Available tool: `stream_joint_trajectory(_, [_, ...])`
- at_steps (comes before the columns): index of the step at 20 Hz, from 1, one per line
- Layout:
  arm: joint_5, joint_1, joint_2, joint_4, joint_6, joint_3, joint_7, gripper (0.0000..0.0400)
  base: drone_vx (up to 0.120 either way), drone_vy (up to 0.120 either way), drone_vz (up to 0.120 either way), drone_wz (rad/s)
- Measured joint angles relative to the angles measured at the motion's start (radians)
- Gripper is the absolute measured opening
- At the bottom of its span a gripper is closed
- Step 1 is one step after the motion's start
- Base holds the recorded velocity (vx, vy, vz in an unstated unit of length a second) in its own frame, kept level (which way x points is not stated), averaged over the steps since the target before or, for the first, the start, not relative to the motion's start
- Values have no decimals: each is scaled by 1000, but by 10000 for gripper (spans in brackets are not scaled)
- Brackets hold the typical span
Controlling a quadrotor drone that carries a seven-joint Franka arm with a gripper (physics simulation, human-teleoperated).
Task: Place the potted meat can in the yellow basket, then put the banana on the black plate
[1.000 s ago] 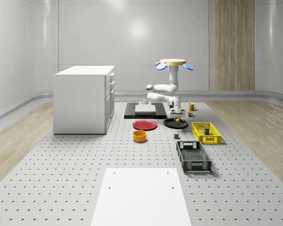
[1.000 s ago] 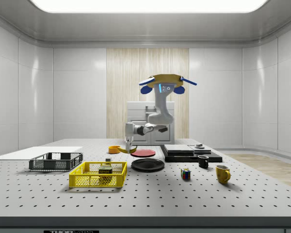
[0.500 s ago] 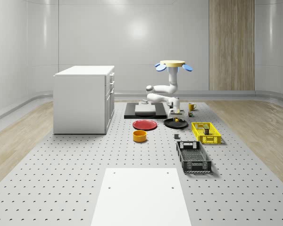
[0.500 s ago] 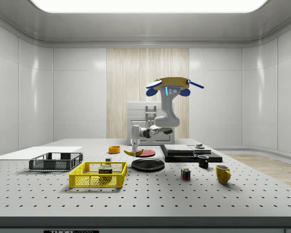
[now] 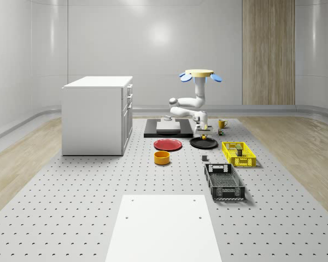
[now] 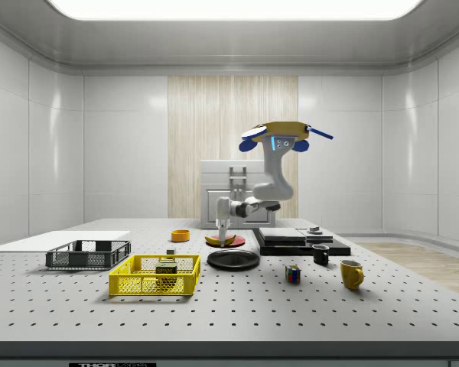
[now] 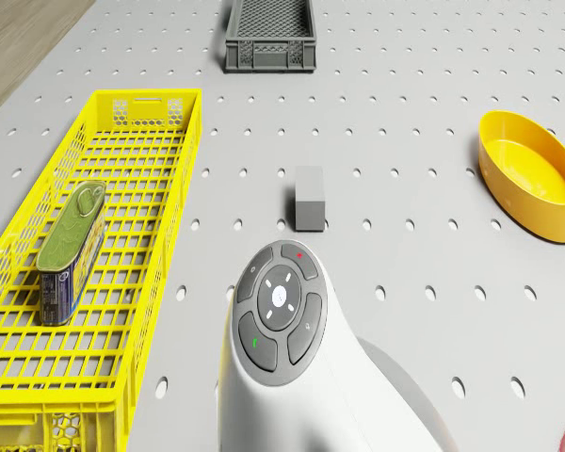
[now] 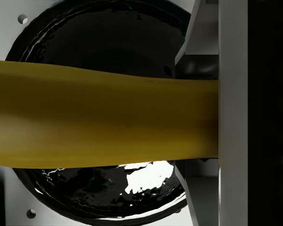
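Potted meat can (image 7: 68, 252) stands upright inside the yellow basket (image 7: 147, 122), at the left of the drone view; its lid is dull green and its label blue and yellow, and the lettering there cannot be read. In the side view the same can (image 6: 166, 268) shows through the basket's mesh wall (image 6: 130, 284) at lower left of centre, with pale letters on its dark face that look like "SPAM", though that reading is not certain. Nothing else sits in that basket.

The banana (image 8: 104, 121) crosses the wrist view as a broad yellow band, and the gripper (image 6: 223, 235) is closed on it, one pale finger (image 8: 232, 113) pressed against its end at the right of that frame. Behind the fruit lies the glossy black plate (image 8: 85, 33), so the banana hangs over it; whether it touches the plate cannot be told. In the side view the plate (image 6: 233, 259) sits at centre frame, just below the gripper.

The drone (image 6: 284, 134) hovers above the perforated table (image 5: 71, 196), over the dark slab (image 5: 153, 131) behind the plate, with the arm reaching down to the plate.

The grey crate (image 7: 268, 33) at the top of the drone view holds nothing visible, as does the yellow bowl (image 7: 532, 174) at the right edge. A small grey block (image 7: 309, 198) stands between basket and bowl.
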Motion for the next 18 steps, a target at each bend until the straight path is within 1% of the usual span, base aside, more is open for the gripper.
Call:
stream_joint_trajectory(3, [0, 0, -1, 0, 1, 0, 0, 197, -120, 0, 0, 0])
stream_joint_trajectory(4, [-1, -1, -1, 1, 2, -1, 0, 197, -40, 0, 0, 0])
stream_joint_trajectory(11, [-62, -16, -2, 29, 34, -67, -1, 197, 0, 0, 0, 0])
stream_joint_trajectory(18, [-121, -32, 4, 62, 64, -130, -2, 197, 0, 0, 0, 0])
